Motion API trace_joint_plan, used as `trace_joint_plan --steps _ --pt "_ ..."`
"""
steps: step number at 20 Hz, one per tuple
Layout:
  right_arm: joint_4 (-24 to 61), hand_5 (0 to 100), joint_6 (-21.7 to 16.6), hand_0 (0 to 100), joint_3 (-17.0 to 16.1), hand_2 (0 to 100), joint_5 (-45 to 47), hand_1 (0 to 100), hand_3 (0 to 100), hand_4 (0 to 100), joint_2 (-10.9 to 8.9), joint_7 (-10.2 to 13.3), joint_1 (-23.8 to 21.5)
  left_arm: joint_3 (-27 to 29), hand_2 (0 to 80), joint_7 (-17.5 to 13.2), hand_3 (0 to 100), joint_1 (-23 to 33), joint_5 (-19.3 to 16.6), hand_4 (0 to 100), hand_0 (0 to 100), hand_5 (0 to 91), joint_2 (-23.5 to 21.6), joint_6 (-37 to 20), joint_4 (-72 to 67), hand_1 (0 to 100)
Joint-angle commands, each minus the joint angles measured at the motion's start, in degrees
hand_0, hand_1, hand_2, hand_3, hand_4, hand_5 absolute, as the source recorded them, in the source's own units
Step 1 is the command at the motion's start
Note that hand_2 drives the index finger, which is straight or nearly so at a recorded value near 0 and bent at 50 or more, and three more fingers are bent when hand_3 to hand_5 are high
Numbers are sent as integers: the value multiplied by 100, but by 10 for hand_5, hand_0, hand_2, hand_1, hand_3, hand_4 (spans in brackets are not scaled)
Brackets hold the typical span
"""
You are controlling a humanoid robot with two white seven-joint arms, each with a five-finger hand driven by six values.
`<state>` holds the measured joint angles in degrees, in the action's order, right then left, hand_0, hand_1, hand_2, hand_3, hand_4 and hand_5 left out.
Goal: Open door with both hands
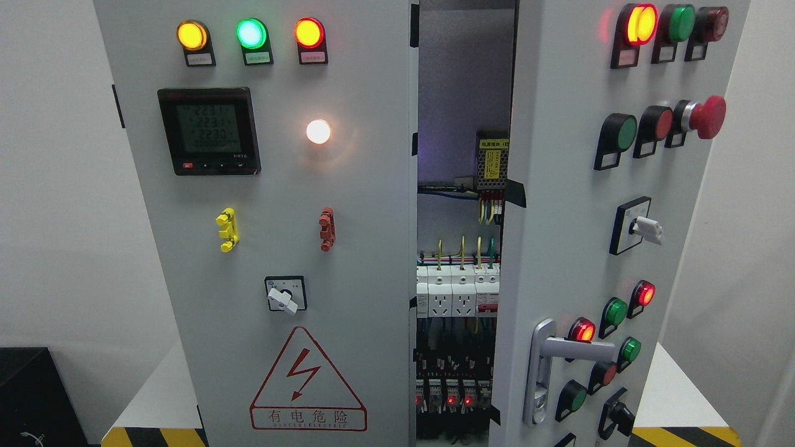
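Swinging toward the camera at frame right, the right door (584,248) is standing ajar, its lever handle (574,349) lying horizontal at lower right; neither hand is showing, so finger state is unknowable.

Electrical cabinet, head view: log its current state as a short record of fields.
left door: closed, lamps lit amber, green, red
right door: swung partly open
door handle: silver lever on right door, untouched
interior: breakers, sockets and wiring show through the gap
meter: display on
emergency stop button: red, on right door
hands: none in view
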<state>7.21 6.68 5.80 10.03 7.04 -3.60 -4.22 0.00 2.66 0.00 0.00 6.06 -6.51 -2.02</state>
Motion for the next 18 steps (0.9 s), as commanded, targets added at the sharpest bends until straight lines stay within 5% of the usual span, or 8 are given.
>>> trace_joint_plan --steps 1,13,16,18 --pt "0 0 0 57 0 0 -1 142 0 0 -1 0 0 -26 0 -2 0 -149 -141 0 120 0 0 1 0 556" --pt "0 0 0 57 0 0 -1 142 0 0 -1 0 0 -26 0 -20 0 -149 -193 0 120 0 9 -8 0 556" --pt "0 0 0 57 0 0 -1 142 0 0 -1 0 0 -44 0 -379 0 95 -193 0 120 0 -44 -17 122 556" --pt "0 0 0 57 0 0 -1 142 0 0 -1 0 0 105 0 -948 0 735 34 0 120 0 -149 -43 882 556"
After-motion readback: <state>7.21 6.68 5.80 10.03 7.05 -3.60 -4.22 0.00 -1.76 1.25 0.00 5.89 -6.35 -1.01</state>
